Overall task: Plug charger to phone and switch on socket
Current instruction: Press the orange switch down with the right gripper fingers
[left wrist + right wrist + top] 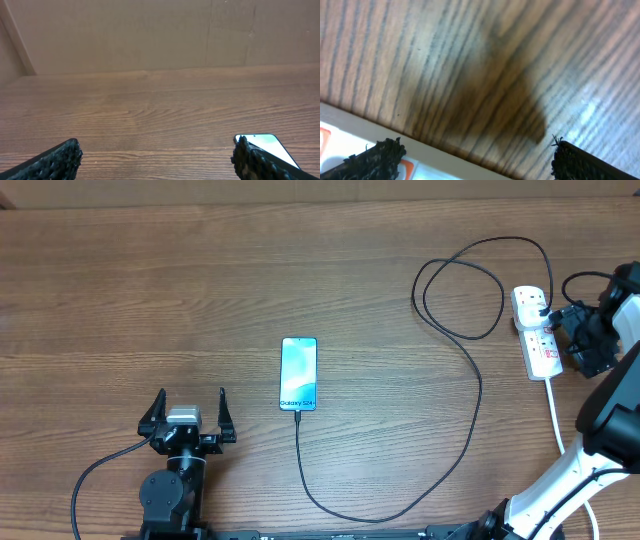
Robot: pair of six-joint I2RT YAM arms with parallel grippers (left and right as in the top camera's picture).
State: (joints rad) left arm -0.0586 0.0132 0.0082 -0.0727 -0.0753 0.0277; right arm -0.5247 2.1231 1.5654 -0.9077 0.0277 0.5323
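The phone (299, 373) lies face up mid-table with its light blue screen lit. The black charger cable (470, 395) runs from the phone's near end, loops right and back, and reaches its white plug (549, 315) seated in the white power strip socket (535, 332) at the far right. My left gripper (187, 412) is open and empty, left of the phone; the phone's corner (267, 144) shows beside its right finger. My right gripper (572, 330) is open, hovering at the strip's right side, whose white edge and a reddish switch (350, 142) show in its view.
The strip's thick white cord (556, 415) runs toward the table's near right edge. A brown wall (150, 35) backs the wooden table (150, 290).
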